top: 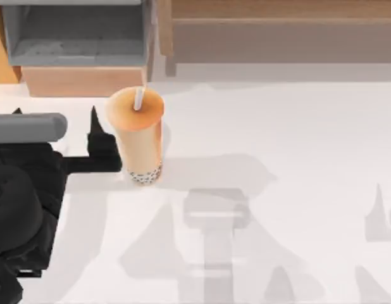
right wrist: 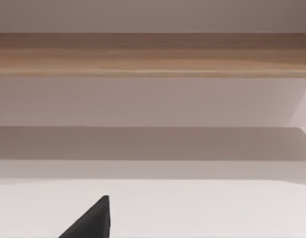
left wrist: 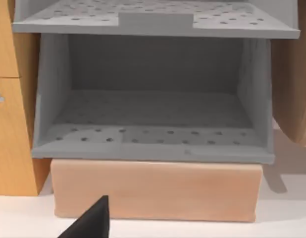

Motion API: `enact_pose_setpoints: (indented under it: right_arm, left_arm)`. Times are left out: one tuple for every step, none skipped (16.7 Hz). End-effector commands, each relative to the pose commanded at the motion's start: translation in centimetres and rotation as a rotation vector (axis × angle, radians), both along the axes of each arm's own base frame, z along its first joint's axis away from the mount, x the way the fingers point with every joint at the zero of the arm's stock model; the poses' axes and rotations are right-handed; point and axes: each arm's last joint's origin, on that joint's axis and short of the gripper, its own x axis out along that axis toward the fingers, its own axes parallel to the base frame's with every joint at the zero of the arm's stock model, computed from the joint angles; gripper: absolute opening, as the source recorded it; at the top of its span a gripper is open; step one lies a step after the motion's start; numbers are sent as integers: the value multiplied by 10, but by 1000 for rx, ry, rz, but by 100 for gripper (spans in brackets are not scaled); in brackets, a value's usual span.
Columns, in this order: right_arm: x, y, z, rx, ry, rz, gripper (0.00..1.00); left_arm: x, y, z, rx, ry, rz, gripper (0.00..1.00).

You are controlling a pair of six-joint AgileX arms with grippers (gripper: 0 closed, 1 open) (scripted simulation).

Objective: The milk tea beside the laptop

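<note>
Left gripper sits just left of the milk tea, upright on the table; its jaw opening I can't tell.

Top: we look down on the table, close in.
Left wrist: we face the grey shelf low and near.
Right wrist: we face a wooden rail.
Shared: shelf, top and left wrist.

One milk tea (upright), one grey shelf unit.
</note>
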Motion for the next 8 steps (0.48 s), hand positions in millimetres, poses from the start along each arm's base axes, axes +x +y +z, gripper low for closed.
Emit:
enact_pose_setpoints:
  right_arm:
    - [0, 0, 0, 0, 0, 0, 100]
    - [0, 0, 0, 0, 0, 0, 100]
    - [0, 0, 0, 0, 0, 0, 100]
    - [0, 0, 0, 0, 0, 0, 100]
    - [0, 0, 0, 0, 0, 0, 100]
    - [0, 0, 0, 0, 0, 0, 100]
    - [0, 0, 0, 0, 0, 0, 100]
    - [0, 0, 0, 0, 0, 0, 100]
  left_arm:
    - [2, -11, -11, 9, 19, -1, 100]
    - [2, -22, -21, 16, 32, -2, 100]
    - [1, -32, -30, 18, 38, -3, 100]
    - [-2, -41, -38, 18, 39, -6, 100]
    - [-5, -50, -45, 16, 38, -8, 100]
    - [-9, -57, -51, 13, 37, -11, 100]
    - [-13, -64, -56, 12, 36, -13, 100]
    - [-17, -70, -60, 11, 36, -15, 100]
